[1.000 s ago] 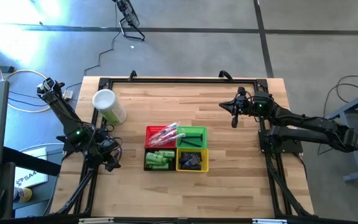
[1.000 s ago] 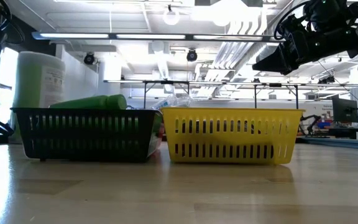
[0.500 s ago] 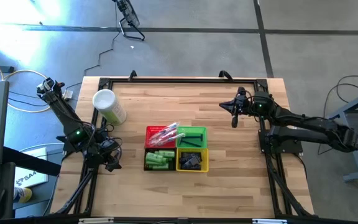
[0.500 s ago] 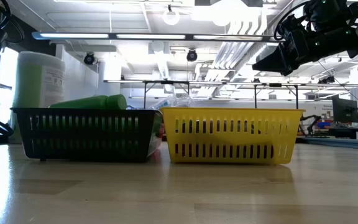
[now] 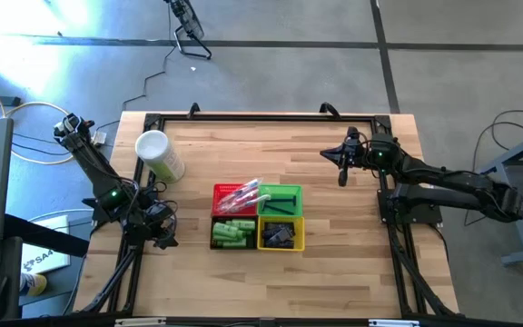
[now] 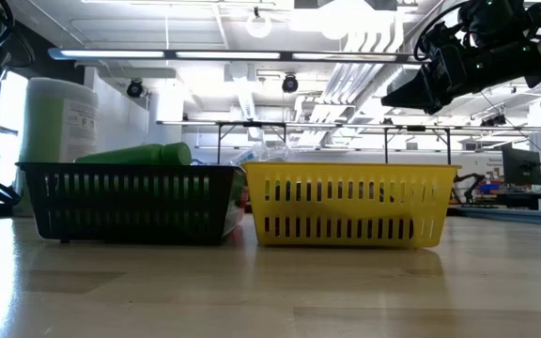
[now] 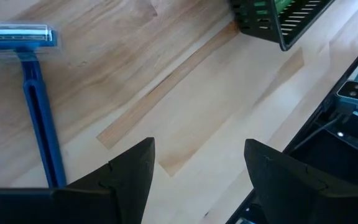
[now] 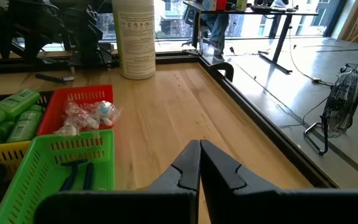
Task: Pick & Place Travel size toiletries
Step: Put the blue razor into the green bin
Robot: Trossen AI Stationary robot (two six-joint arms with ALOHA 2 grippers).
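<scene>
Blue razor [image 7: 33,93] lies near the table's left edge, just beside my spread left gripper [image 7: 194,168], handle toward it; my right gripper [image 8: 199,163], pressed together, is farther.

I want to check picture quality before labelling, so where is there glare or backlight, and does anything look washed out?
High view: a bright patch burns out the floor at upper left; the table is evenly lit. Low view: ceiling lights backlight the scene, leaving the right pincer a dark silhouette. Left wrist view: soft light, the razor reads clearly. Right wrist view: the windows look washed out.
</scene>
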